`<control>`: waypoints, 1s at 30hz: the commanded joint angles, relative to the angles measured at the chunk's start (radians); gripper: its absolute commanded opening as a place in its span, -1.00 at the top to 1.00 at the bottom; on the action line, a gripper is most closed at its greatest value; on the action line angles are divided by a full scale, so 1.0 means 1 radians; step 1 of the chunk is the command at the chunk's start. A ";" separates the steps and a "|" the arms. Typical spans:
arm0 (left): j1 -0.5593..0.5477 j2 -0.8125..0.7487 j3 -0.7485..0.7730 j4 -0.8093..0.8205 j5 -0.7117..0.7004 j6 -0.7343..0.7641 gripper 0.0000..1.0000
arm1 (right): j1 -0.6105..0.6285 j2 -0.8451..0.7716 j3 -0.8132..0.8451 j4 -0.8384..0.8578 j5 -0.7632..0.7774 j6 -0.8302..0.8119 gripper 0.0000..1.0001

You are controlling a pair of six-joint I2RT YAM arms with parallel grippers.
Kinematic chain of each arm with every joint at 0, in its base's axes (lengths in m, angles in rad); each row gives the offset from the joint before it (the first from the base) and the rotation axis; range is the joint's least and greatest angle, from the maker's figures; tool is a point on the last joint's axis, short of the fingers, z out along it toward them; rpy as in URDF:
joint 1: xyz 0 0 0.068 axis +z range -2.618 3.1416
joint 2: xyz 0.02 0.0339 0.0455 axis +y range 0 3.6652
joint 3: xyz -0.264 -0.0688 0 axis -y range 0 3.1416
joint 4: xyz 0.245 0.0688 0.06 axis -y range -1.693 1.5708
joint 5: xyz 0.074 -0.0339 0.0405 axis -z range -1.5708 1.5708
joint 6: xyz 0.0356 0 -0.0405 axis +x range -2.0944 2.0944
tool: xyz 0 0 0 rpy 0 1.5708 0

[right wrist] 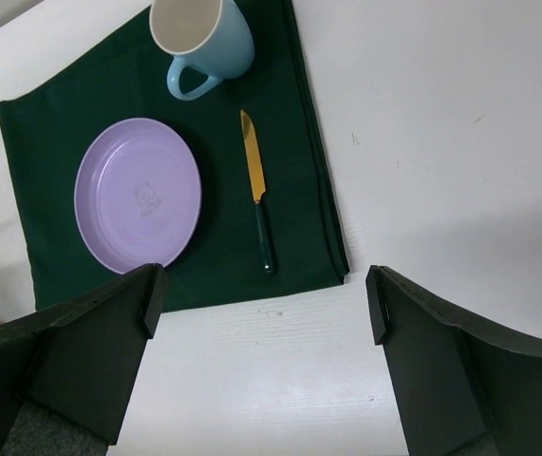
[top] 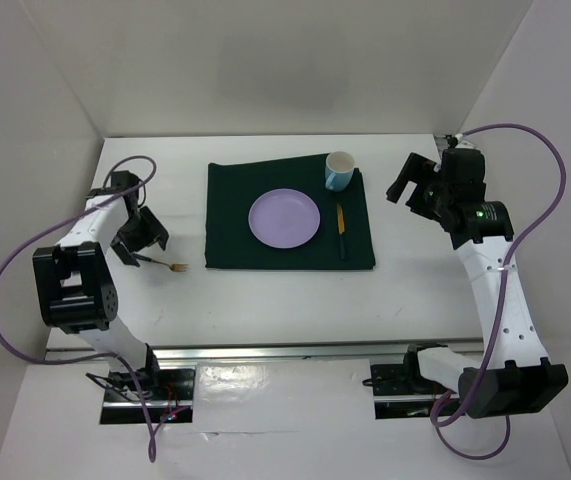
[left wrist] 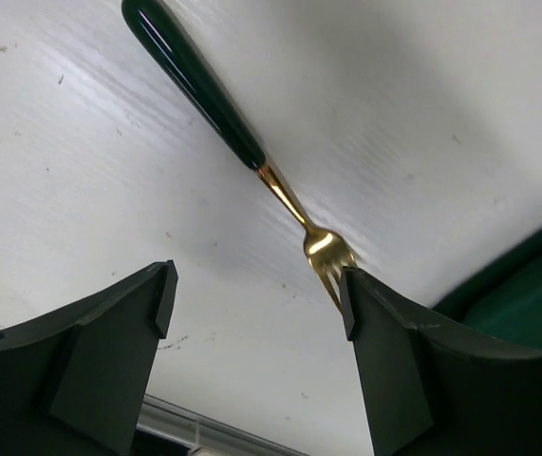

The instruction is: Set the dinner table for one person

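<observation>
worktop [top: 265, 300]: large matte white surface with a metal rail along the near edge, both arm bases bolted there. it carries everything noted below.

dark green cloth mat [top: 227, 250]: lies flat mid-worktop, a little toward the far side, long edge running left to right.

left end effector [top: 143, 232]: low over the bare worktop, left of the mat. fingers spread apart, nothing between them. in the left wrist view [left wrist: 256, 290] the two dark fingers frame white surface.

right end effector [top: 412, 190]: raised, right of the mat, well apart from it. fingers wide apart and empty. its wrist view [right wrist: 263, 290] looks down on the whole setting.

lilac plate [top: 284, 218]: round, sits on the middle of the mat, nothing on it.

pale blue mug [top: 339, 170]: upright at the mat's far right corner, white inside, handle turned toward the plate side.

knife [top: 341, 225]: gold blade, dark handle, lies on the mat just right of the plate, blade tip toward the mug.

fork [top: 170, 265]: gold tines, dark green handle, lies flat on the bare worktop left of the mat, just ahead of the left fingers. tines sit close by one fingertip; cannot tell if they touch.
</observation>
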 commanded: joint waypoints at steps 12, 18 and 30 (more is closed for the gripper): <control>-0.059 -0.064 -0.182 0.006 0.156 -0.062 1.00 | -0.005 -0.023 -0.020 0.042 -0.009 0.003 -1.00; -0.100 0.002 -0.156 0.042 0.156 -0.062 1.00 | -0.005 -0.033 -0.020 0.031 0.000 0.003 -1.00; -0.120 0.376 0.333 -0.059 0.132 -0.030 1.00 | -0.005 -0.033 0.023 -0.017 0.029 0.003 -1.00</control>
